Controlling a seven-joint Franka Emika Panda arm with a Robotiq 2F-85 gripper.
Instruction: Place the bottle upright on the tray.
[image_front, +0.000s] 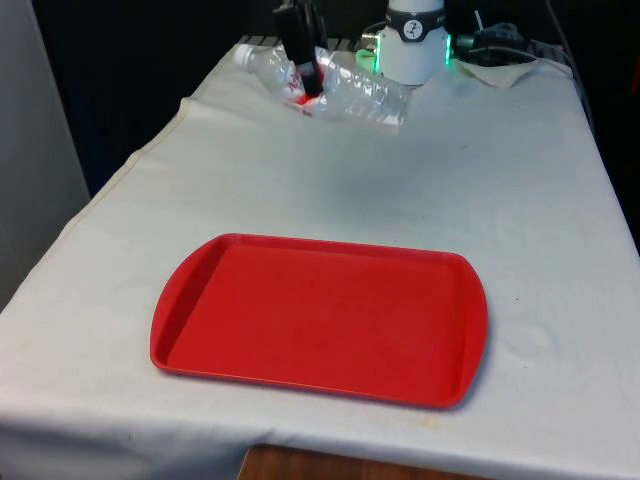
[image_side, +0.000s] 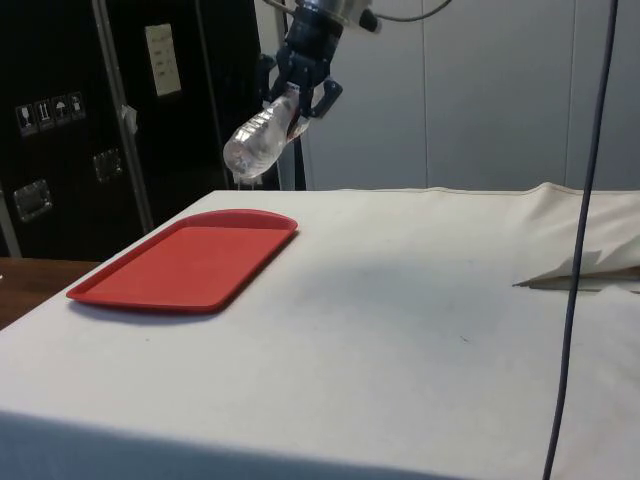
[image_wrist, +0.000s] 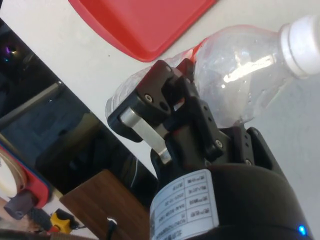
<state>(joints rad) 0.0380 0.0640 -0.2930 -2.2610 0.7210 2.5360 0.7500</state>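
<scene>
Nearest us in the front view, the red tray (image_front: 320, 320) lies flat on the white cloth (image_front: 520, 200), filling the lower middle of the frame. Farther back, at the top centre, we see the black gripper (image_front: 305, 80) clenched on the clear plastic bottle (image_front: 345, 88), which hangs tilted between its fingers, white cap (image_front: 243, 56) towards the upper left. In the side view the bottle (image_side: 260, 142) is held in the air at the upper left, slanting down from the gripper (image_side: 296, 108), above the tray's (image_side: 190, 262) far end. In the wrist view the fingers (image_wrist: 160, 97) press the bottle's (image_wrist: 240, 75) red-labelled middle.
</scene>
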